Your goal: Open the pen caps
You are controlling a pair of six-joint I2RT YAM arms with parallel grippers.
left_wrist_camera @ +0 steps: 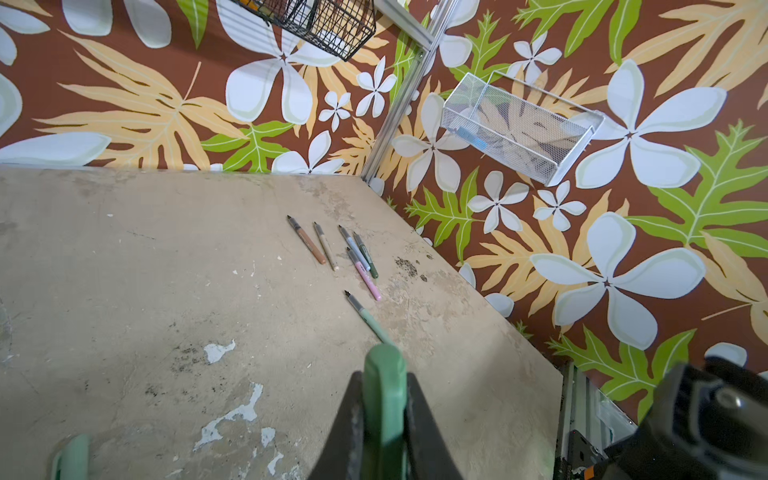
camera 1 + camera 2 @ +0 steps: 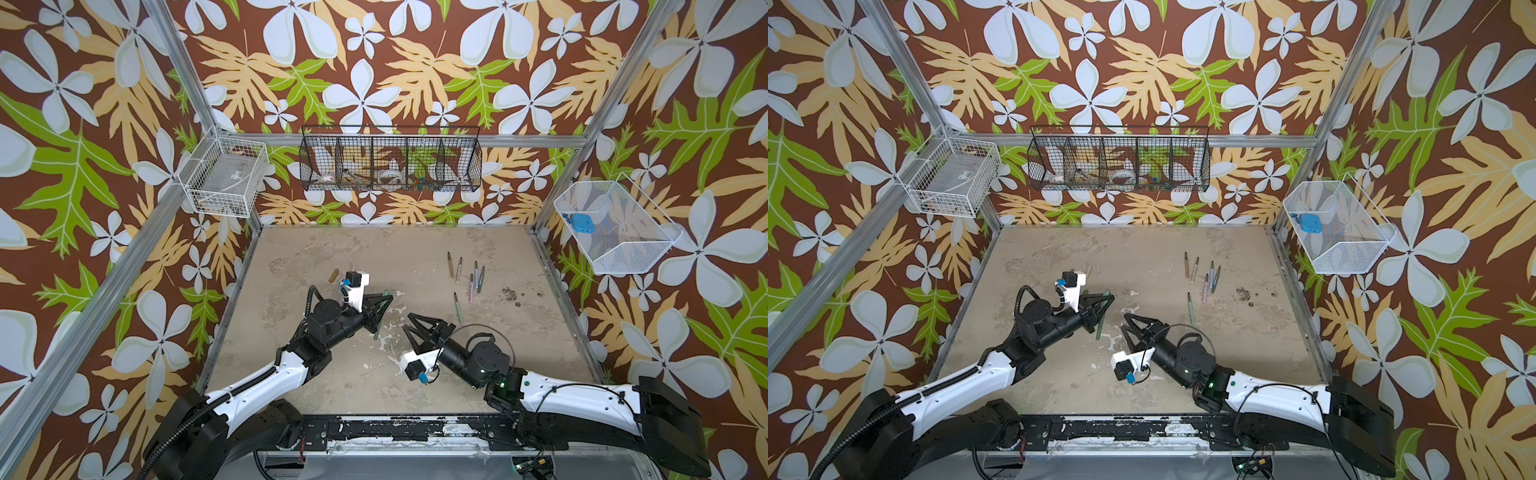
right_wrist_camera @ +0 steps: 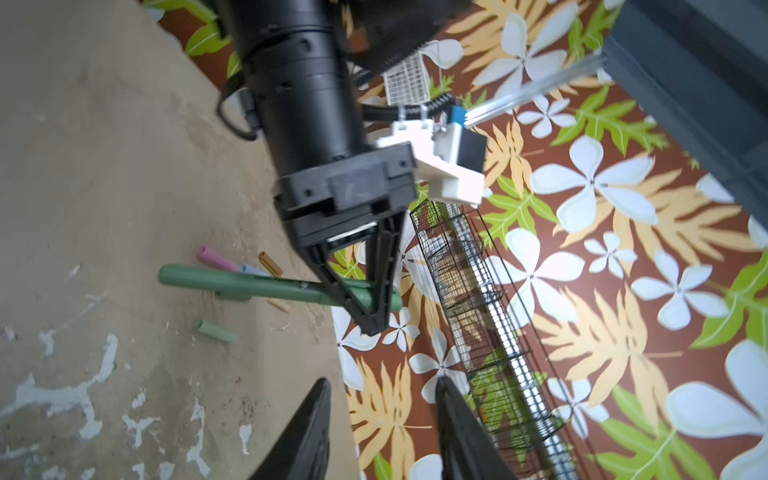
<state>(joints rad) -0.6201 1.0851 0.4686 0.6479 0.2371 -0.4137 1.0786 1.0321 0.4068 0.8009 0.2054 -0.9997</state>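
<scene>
My left gripper (image 2: pixel 383 309) (image 1: pixel 384 382) is shut on a dark green pen (image 2: pixel 377 332) (image 3: pixel 199 278) and holds it above the table's middle. The pen is crosswise to my right gripper (image 2: pixel 408 323) (image 3: pixel 382 380), which stands open and empty a short way from it. Several uncapped pens (image 2: pixel 459 270) (image 1: pixel 353 249) lie at the back right. Loose pen caps lie behind and beneath the left gripper: a brown one (image 2: pixel 333 275) (image 3: pixel 270 264), a pink one (image 3: pixel 216 258) and a light green one (image 3: pixel 216 330).
A black wire basket (image 2: pixel 390 162) hangs on the back wall. White wire baskets hang at the left (image 2: pixel 224 178) and the right (image 2: pixel 615 228). Dark crumbs (image 2: pixel 509 294) lie near the pens, and the table (image 2: pixel 332 382) has peeled white patches.
</scene>
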